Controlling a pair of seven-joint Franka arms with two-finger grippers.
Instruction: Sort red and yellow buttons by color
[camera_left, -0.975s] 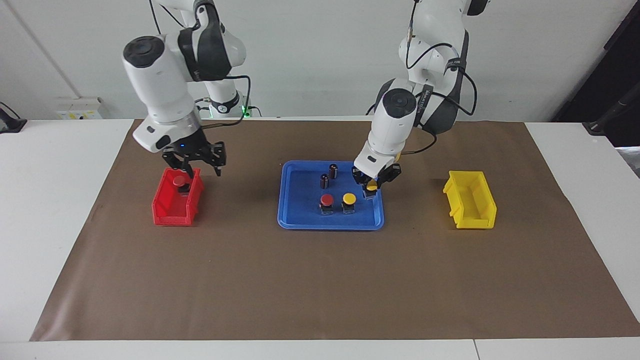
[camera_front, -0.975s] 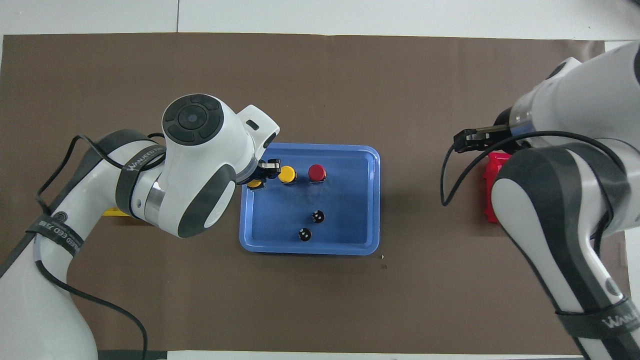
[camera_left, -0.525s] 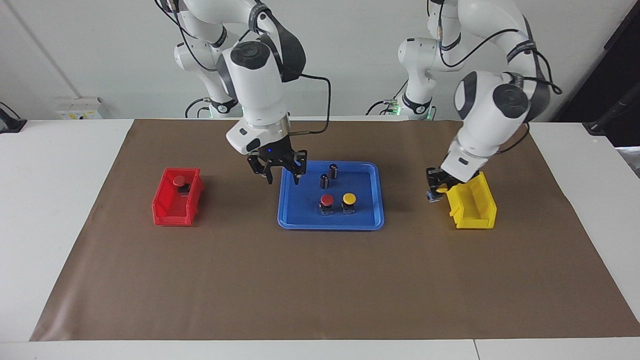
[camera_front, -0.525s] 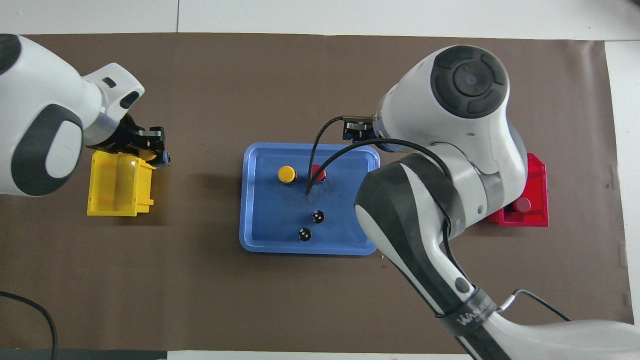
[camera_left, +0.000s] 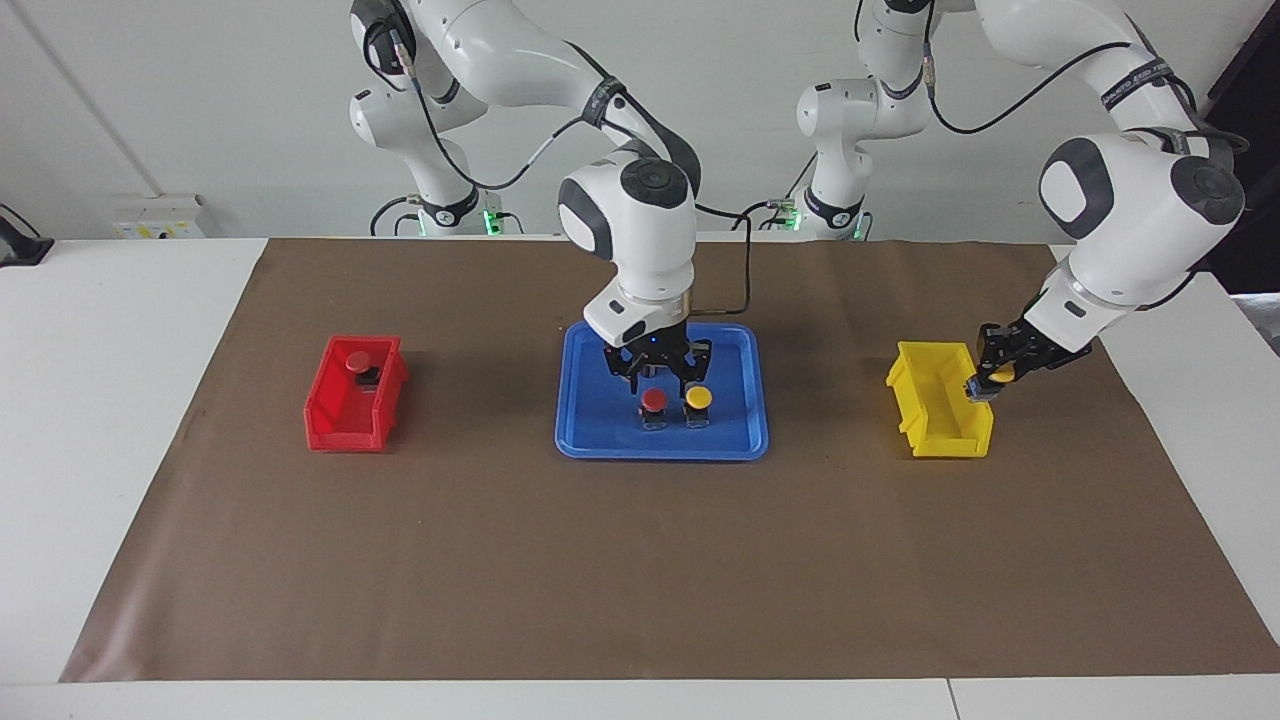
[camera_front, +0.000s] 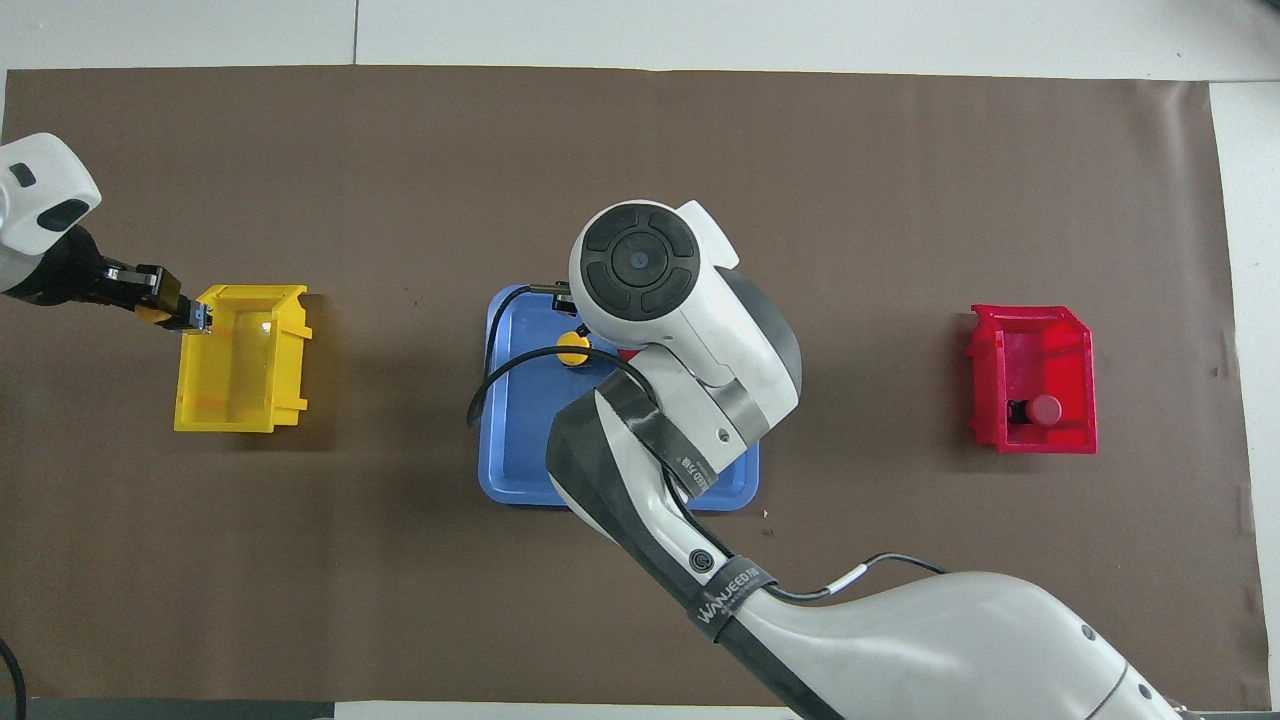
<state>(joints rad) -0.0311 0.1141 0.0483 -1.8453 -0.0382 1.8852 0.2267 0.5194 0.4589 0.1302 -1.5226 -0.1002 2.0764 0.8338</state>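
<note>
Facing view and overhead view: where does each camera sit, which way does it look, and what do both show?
Facing view: high across the table, looking at both arms and their bases; left gripper holds a yellow-capped push-button over the yellow plastic bin.
Overhead view: above the robots' end, looking steeply down; right arm hides much of the blue plastic tray.
Shared: tray, both bins, red plastic bin, turned half a turn.

Both arms have glossy white rounded housings with dark grey joint bands and round dark grey joint caps. Thin black cables run along the links, held by black straps printed with white lettering. Each wrist ends in a black two-finger gripper: left gripper (camera_left: 992, 381), right gripper (camera_left: 660, 372).
</note>
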